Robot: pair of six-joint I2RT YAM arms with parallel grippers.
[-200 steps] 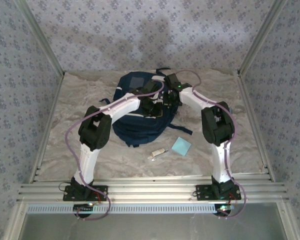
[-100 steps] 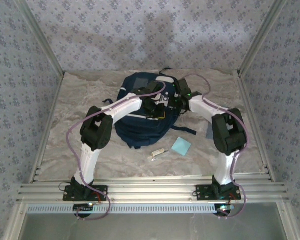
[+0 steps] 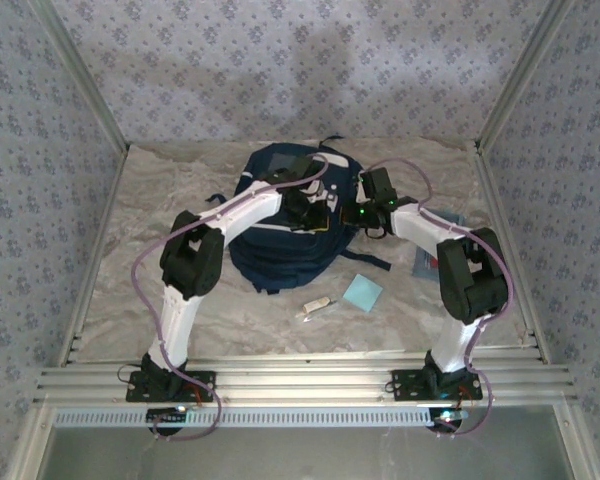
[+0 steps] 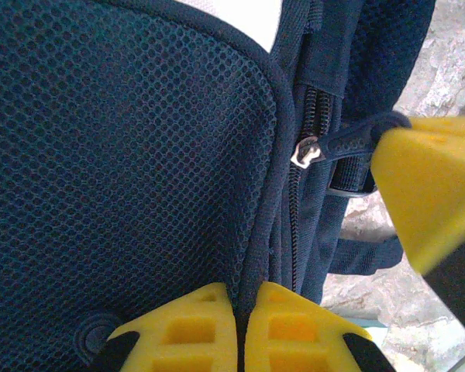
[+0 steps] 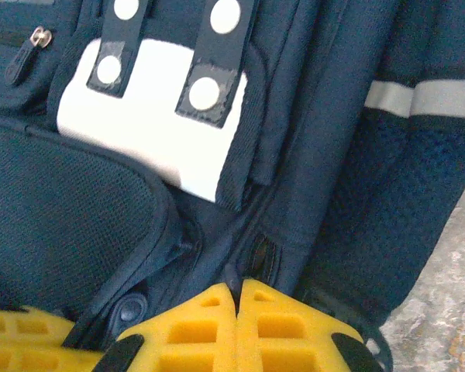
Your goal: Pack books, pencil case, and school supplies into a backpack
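While the small white stick (image 3: 316, 307) and light-blue pad (image 3: 363, 291) lie on the marbled table (image 3: 180, 200) at lower centre, the navy backpack (image 3: 280, 260) sits behind them, mid-frame. The left gripper (image 4: 244, 298) is clamped on the edge of its mesh panel (image 4: 124, 170). The right gripper (image 5: 238, 294) is closed, pinching the zipper pull (image 4: 349, 141).
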